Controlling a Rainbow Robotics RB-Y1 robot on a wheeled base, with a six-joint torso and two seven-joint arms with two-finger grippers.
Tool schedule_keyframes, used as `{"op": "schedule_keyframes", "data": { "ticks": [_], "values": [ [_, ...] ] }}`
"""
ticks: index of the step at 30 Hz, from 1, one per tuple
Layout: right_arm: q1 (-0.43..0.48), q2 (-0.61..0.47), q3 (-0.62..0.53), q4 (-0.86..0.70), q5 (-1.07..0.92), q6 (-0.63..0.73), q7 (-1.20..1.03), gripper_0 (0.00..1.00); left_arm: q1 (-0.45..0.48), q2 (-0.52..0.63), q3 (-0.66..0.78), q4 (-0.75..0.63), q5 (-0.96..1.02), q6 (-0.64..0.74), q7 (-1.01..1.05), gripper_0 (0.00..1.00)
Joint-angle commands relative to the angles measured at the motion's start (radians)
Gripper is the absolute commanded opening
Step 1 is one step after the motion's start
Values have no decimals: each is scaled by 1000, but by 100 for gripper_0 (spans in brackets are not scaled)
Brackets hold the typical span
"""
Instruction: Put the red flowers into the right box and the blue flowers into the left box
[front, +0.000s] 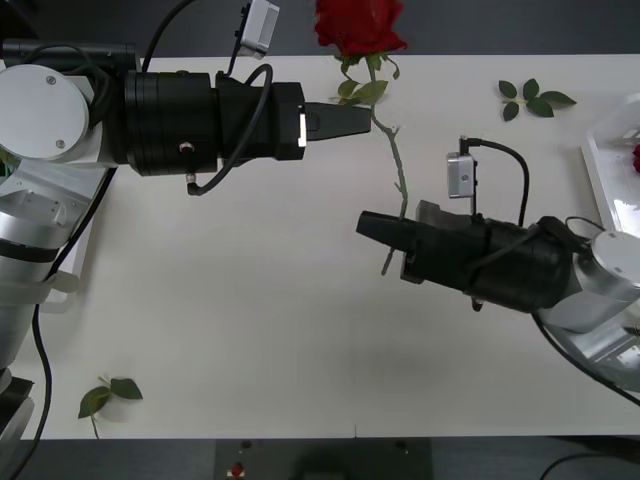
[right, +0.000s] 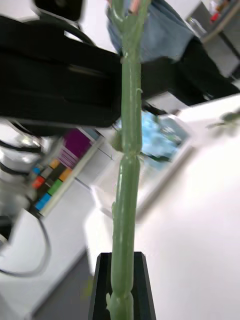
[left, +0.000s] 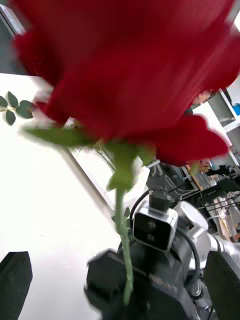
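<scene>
- Our right gripper (front: 385, 228) is clamped on the lower stem of a red rose (front: 362, 24), its black fingers (right: 120, 285) shut together around the green stalk in the right wrist view.
- Our left gripper (front: 350, 119) sits at about 11 o'clock from the right one, near the upper stem just below the leaves. Its two dark fingers (left: 15, 280) stand wide apart at the corners of the left wrist view, holding nothing.
- The rose runs from the right gripper towards 12 o'clock, its head reaching past the far edge of the white table (front: 250, 330). In the left wrist view the bloom hangs huge in front of the lens.
- Risks, as we judge them: the stem is thin and long, so the heavy head may swing or the stalk may pivot in the grip during the carry. The left gripper is close enough to snag the leaves if either arm moves carelessly.
- The right box (front: 600, 170) lies at 3 o'clock, at the table's edge; a bit of red shows inside it, though we cannot tell how many flowers it holds.
- In the right wrist view the left box (right: 172, 150) holds pale blue flowers (right: 155, 132).
- Loose leaf sprigs (front: 530, 98) lie at 1 o'clock, and another sprig (front: 108, 395) at 7 o'clock.
</scene>
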Motion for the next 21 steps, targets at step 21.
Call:
{"op": "schedule_keyframes", "data": {
  "ticks": [21],
  "values": [
    [-35,-525,-253,381,521,108,-450,0,-2,290,59,174,210,235,-728,100]
  ]
}}
